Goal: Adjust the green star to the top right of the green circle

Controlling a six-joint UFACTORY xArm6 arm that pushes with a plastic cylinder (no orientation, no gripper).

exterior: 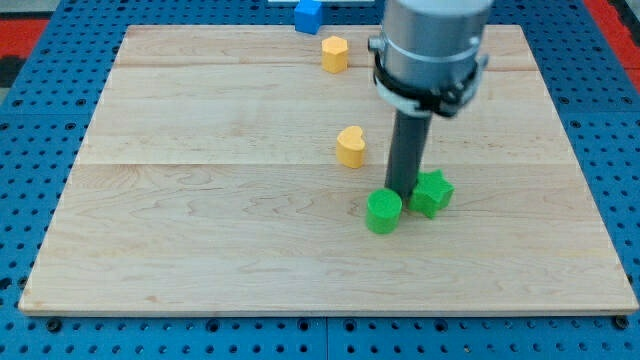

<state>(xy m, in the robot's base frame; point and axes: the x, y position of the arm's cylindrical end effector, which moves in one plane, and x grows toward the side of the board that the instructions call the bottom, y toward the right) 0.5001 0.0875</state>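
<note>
The small green star-shaped block (432,193) sits right of centre on the pale wooden surface (200,250), just right of the green round block (383,211) and slightly nearer the view's top. My tip (404,192) stands between them, close against both; whether it touches either I cannot tell. I have no hand, only this dark rod. A yellow heart-shaped block (351,146) lies up-left of the pair, another yellow block (334,53) near the top edge. A blue block (308,14) is partly cut off. I see no readable writing.
</note>
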